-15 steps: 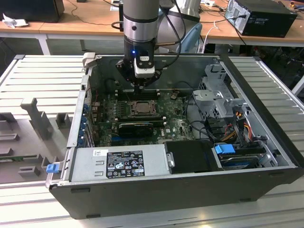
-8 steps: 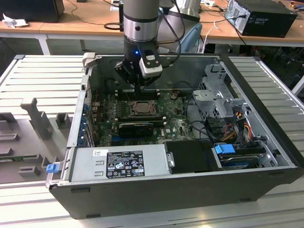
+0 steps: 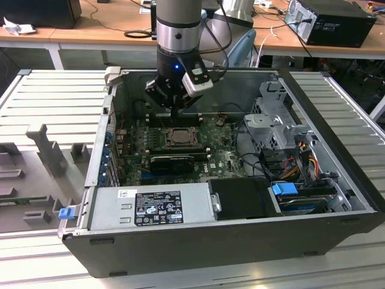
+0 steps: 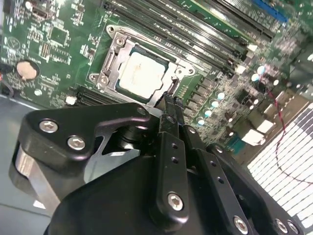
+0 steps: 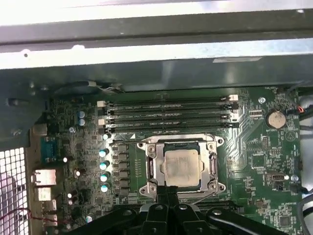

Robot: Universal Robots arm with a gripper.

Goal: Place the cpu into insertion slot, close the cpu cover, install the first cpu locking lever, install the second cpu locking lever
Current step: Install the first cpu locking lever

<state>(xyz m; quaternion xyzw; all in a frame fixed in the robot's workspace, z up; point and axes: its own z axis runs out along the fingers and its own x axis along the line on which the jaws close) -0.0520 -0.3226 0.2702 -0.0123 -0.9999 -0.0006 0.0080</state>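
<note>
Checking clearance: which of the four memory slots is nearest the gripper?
The memory slot running right alongside the cpu cover; the other three lie beyond it, toward the case wall.

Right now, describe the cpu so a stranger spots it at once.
Inside the open computer case, find the green motherboard. Beside the long black memory slots sits a silver frame; the cpu is the pale, flat metal square in its window.
</note>
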